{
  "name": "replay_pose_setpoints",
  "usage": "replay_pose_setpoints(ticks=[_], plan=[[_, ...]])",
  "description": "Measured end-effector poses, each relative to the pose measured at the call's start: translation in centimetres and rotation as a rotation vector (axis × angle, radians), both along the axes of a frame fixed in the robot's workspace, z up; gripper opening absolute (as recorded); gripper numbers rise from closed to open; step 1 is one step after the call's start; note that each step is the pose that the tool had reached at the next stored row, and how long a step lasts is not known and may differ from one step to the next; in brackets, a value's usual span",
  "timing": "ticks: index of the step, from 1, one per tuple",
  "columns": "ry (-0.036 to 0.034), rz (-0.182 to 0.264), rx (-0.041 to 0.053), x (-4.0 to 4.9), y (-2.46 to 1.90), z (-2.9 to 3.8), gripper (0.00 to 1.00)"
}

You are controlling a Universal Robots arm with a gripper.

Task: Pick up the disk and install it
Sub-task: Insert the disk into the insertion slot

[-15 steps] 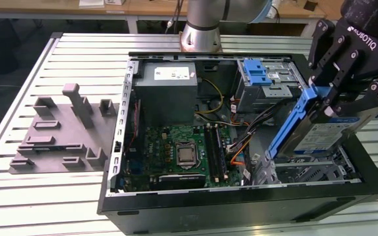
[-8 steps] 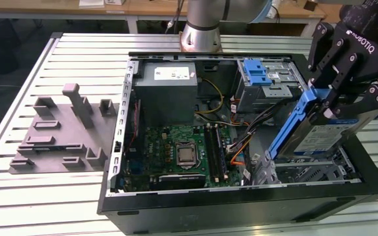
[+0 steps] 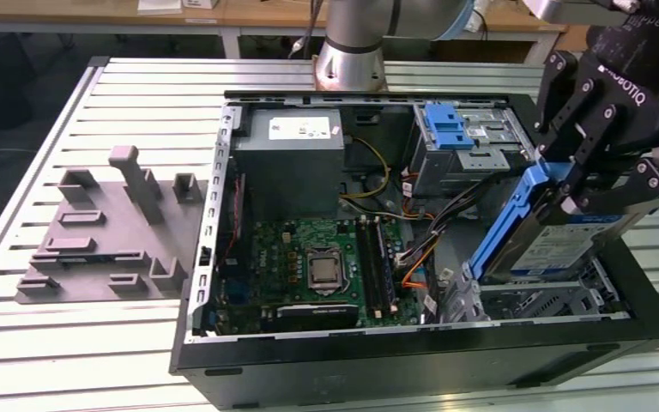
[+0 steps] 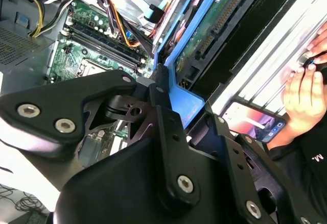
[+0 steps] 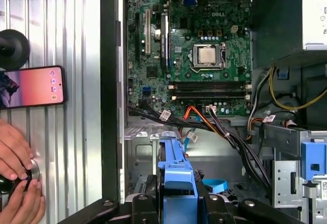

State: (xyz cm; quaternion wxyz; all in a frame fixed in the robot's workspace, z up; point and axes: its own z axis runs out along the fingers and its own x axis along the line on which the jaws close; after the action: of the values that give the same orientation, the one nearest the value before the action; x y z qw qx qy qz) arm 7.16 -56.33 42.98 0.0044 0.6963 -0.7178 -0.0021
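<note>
gripper [image 3: 568, 190] holds disk [image 3: 549, 247], long axis steeply tilted

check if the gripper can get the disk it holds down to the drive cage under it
Probably yes. The gripper holds the disk tilted, its lower end at the open drive cage. The cables sit to the exterior view's left, seemingly clear of it.

Bright, even light; soft shadows (deepest inside the case [image 3: 421, 365]).
</note>
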Motion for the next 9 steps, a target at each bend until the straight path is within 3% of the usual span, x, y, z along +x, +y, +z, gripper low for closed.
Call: replay_pose_setpoints(ticks=[9], plan=[[0.0031,0.000,0.0001,0.11,0.00,-1.09,0.36]])
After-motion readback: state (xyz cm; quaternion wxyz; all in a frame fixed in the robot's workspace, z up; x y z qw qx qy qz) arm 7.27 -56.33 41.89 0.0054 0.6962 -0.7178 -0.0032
